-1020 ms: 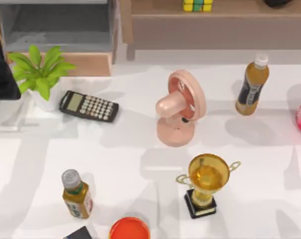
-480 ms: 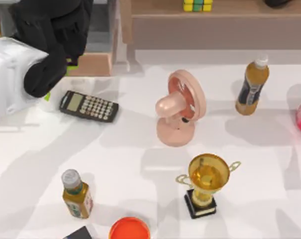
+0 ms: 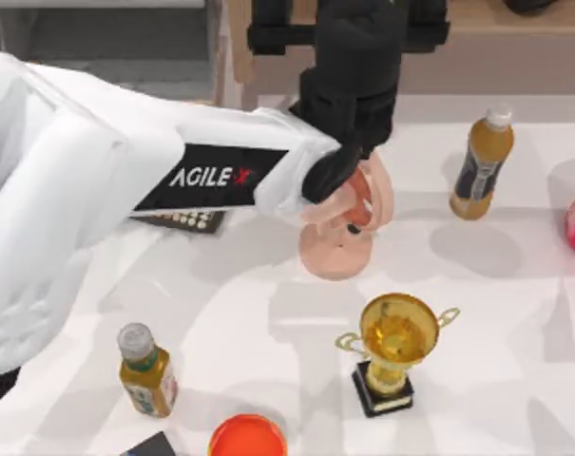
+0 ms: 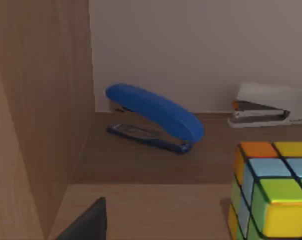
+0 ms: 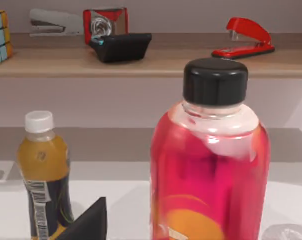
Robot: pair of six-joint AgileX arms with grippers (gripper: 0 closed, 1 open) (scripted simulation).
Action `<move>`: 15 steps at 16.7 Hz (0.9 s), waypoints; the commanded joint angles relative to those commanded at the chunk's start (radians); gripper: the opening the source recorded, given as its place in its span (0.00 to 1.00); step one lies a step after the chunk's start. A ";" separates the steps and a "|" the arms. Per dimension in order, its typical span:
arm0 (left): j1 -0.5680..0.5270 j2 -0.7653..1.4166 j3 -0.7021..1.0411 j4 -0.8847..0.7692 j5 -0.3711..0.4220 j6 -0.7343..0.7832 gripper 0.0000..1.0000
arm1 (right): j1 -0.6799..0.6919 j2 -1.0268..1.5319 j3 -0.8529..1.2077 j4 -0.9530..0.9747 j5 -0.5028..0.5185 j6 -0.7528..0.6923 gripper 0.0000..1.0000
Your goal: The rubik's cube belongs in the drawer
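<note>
Big white left arm [image 3: 125, 180] stretched from the table's left edge to the brown shelf [image 3: 515, 47] along the back edge. Drawer [image 3: 106, 57] at the back left corner. Left tool [image 3: 349, 24] over the shelf; open or closed, cannot tell. Rubik's cube [image 4: 270, 192] on the shelf near a blue stapler [image 4: 153, 117].

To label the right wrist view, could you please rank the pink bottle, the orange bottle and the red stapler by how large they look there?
1. Pink bottle, though it stands nearest the camera.
2. Orange bottle.
3. Red stapler, far back on the shelf, so its true size is unsure.
</note>
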 joint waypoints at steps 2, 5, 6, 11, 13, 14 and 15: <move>-0.032 0.104 0.069 0.033 -0.033 0.001 1.00 | 0.000 0.000 0.000 0.000 0.000 0.000 1.00; -0.057 0.188 0.124 0.060 -0.060 0.001 1.00 | 0.000 0.000 0.000 0.000 0.000 0.000 1.00; -0.060 0.197 0.130 0.062 -0.063 0.001 1.00 | 0.000 0.000 0.000 0.000 0.000 0.000 1.00; -0.055 0.196 0.126 0.060 -0.061 0.001 1.00 | 0.000 0.000 0.000 0.000 0.000 0.000 1.00; -0.055 0.198 0.140 0.051 -0.059 0.001 1.00 | 0.000 0.000 0.000 0.000 0.000 0.000 1.00; -0.053 0.203 0.160 0.039 -0.057 0.002 1.00 | 0.000 0.000 0.000 0.000 0.000 0.000 1.00; -0.050 0.212 0.186 0.023 -0.053 0.002 1.00 | 0.000 0.000 0.000 0.000 0.000 0.000 1.00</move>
